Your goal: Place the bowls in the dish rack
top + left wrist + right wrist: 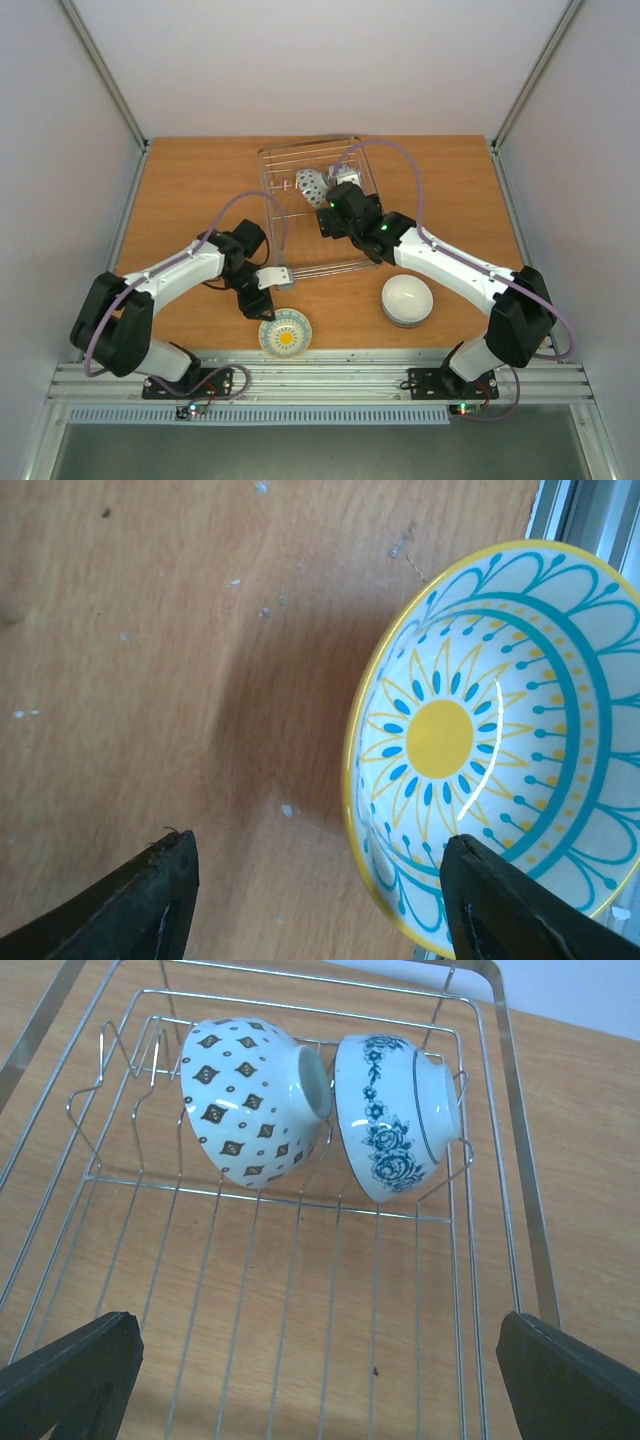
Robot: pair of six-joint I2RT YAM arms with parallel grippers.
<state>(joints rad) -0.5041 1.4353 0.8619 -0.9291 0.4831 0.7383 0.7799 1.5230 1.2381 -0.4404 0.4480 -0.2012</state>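
The wire dish rack (pixel 283 158) stands at the back middle of the table. Two bowls lean on their sides in its far row: a dark-dotted white one (pixel 252 1100) and a white one with blue flowers (pixel 397 1112). My right gripper (pixel 320 1390) hangs open over the rack's bare near wires, holding nothing. A bowl with a yellow sun and teal pattern (pixel 490 740) sits upright at the table's near edge. My left gripper (pixel 320 900) is open astride its left rim, one finger over the inside, the other over bare wood. A plain white bowl (pixel 407 299) sits upright at the near right.
The wooden table (pixel 190 200) is walled by white panels at the back and sides. An aluminium rail (pixel 330 380) runs along its near edge, just beyond the patterned bowl. Both arms' cables loop over the rack area.
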